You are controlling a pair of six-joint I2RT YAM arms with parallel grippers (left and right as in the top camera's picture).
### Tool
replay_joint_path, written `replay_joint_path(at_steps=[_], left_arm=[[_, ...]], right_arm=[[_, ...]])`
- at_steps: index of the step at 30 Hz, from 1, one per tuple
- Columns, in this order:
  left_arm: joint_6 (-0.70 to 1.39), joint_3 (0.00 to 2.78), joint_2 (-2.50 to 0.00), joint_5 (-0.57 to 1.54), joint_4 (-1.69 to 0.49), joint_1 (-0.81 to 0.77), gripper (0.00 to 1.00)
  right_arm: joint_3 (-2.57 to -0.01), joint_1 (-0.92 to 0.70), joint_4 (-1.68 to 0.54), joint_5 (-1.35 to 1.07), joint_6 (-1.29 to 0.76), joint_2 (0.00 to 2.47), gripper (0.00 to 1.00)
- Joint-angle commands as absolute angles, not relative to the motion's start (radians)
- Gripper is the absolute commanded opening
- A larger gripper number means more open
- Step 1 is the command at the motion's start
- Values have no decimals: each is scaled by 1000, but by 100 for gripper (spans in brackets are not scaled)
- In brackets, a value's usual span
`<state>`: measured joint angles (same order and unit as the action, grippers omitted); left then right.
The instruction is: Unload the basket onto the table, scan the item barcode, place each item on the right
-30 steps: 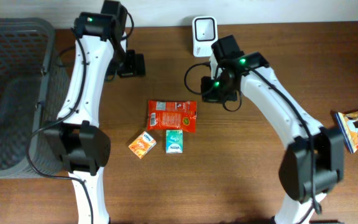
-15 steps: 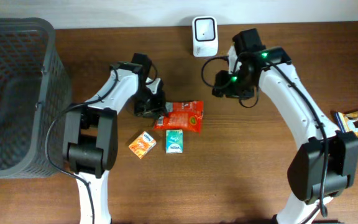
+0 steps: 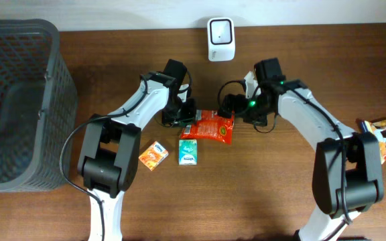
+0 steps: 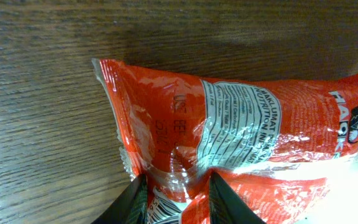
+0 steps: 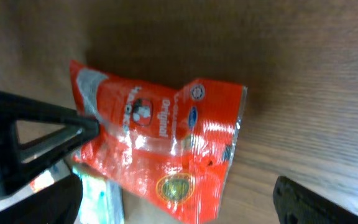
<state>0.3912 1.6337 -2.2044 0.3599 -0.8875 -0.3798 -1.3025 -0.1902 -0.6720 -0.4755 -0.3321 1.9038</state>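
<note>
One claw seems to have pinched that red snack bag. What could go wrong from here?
The left gripper pinches only a crinkled edge of the red snack bag, so the bag might slip free or droop when lifted. The right gripper stands open close to the bag's other end and could bump it. The green packet lies right next to the bag; dragging might shove it.

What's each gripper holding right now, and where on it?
Left gripper pinches the red snack bag at its edge near one crimped end. Right gripper is open, holding nothing.
</note>
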Motion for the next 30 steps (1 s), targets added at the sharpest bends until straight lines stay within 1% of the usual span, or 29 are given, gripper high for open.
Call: replay_joint_path(at_steps=[1,7,11,14,15,17,18,19,20,21,23,24,27,28,29,30], left_arm=[[419,1604,-2229,245,-902,-378,29],[438,1604,-2229,242,-905,-378,28],[442,1604,-2229,242,-906,-378,27],[442,1604,-2229,242,-910,-378,29],[442,1604,-2229,241,-909,-381,31],[441,1604,-2229,238,-908,-386,34],[441,1604,-2229,238,-908,-386,36],[440,1604,-2229,239,-910,-386,41],[440,1605,-2228,239,-914,-381,47],[440,1608,-2228,239,-922,-377,51],[440,1628,-2226,239,-953,-368,54],[419,1657,-2225,239,-981,-359,55],[364,1765,-2204,239,-1065,-337,61],[353,1808,-2191,238,-1089,-329,63],[342,1845,-2181,237,-1106,-320,68],[343,1880,-2171,221,-1119,-310,76]], right_arm=[[-1202,-189,-572,-520,-403,1906,98],[-1098,-192,-451,-524,-488,1925,98],[-1097,-247,-380,-570,-498,1971,97],[-1097,-286,-342,-565,-533,2000,97],[-1097,-293,-335,-565,-537,2004,95],[-1097,-295,-334,-565,-537,2004,79],[-1097,-294,-334,-565,-537,2004,64],[-1098,-292,-335,-565,-536,2004,53],[-1104,-292,-337,-565,-535,2003,39],[-1116,-292,-347,-565,-529,2002,33],[-1160,-288,-398,-564,-500,1994,22],[-1193,-284,-440,-557,-474,1988,18],[-1334,-270,-640,-435,-400,1963,17],[-1387,-266,-704,-406,-381,1956,11],[-1438,-266,-760,-362,-370,1950,8],[-1493,-266,-817,-299,-368,1946,7]])
